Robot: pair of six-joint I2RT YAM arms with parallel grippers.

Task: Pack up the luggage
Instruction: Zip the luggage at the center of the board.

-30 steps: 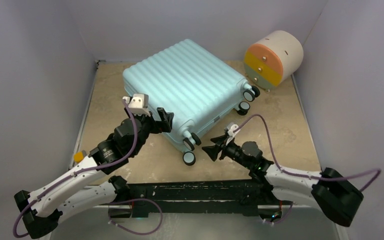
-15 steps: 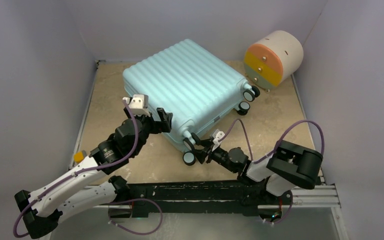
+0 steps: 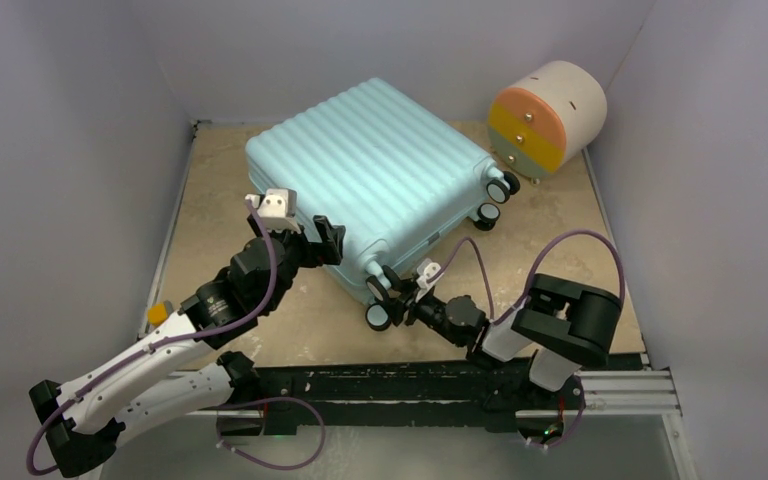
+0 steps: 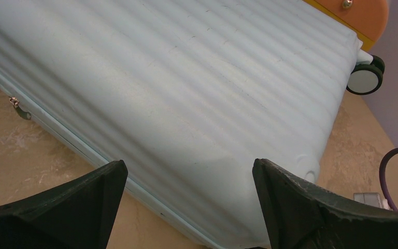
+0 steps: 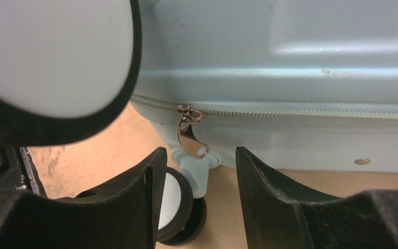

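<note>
Luggage, a large pale teal ribbed hard-shell suitcase [image 3: 370, 160], faced the right tool [image 5: 198, 154] with its zipped seam. The jaws stood half-spread and empty, and the small brass-coloured metal zip pull [image 5: 189, 136] hung at 12 o'clock just beyond the fingertips. Outward, the case lay shut and flat on the beige table [image 3: 570, 270], its long axis seemingly running 10 to 4 o'clock with the wheels toward 4. The right arm was nearer the pull. The left tool [image 3: 325, 238] hovered wide over the near corner.

Luggage [image 3: 370, 165] fills mid-table. Left of it, bare table [image 3: 215, 190], plenty of room to pass. At its far-right corner the drawer unit [image 3: 545, 120] crowds close. At its near corner, wheels [image 3: 378, 317] hem in the zip pull [image 5: 189, 136], a tight squeeze.
</note>
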